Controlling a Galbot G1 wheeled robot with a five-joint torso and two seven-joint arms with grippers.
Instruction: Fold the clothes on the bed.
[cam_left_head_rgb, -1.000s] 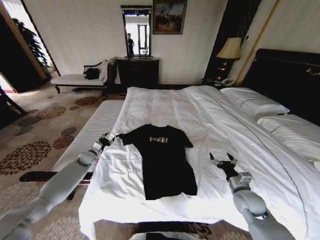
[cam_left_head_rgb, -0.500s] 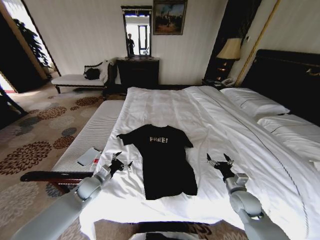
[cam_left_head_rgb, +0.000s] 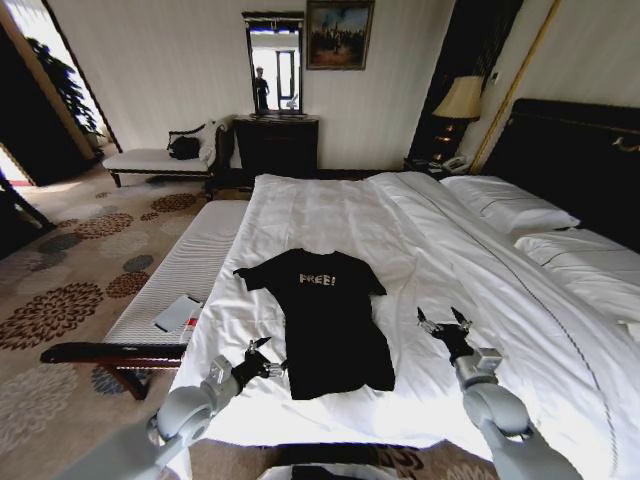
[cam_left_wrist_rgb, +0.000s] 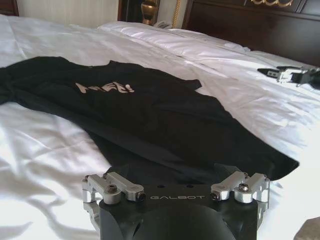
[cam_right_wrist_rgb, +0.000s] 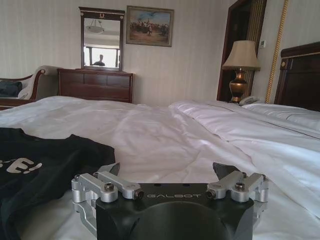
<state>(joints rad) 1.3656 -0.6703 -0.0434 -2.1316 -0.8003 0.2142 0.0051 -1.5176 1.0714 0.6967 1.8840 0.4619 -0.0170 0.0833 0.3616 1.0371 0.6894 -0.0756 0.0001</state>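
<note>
Black T-shirt (cam_left_head_rgb: 330, 320) lies flat on the bed (cam_left_head_rgb: 330, 215) between wide-spread left hand (cam_left_head_rgb: 268, 360) and right hand (cam_left_head_rgb: 444, 322).

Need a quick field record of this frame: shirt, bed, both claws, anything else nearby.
shirt: black T-shirt, flat on the bed, lettering up, unfolded
bed: white sheets, pillows by the headboard
left claw: open, at the shirt's lower left edge, near the hem
right claw: open, over bare sheet right of the shirt, apart from it
bench: beside the bed, grey slab lying on it
</note>
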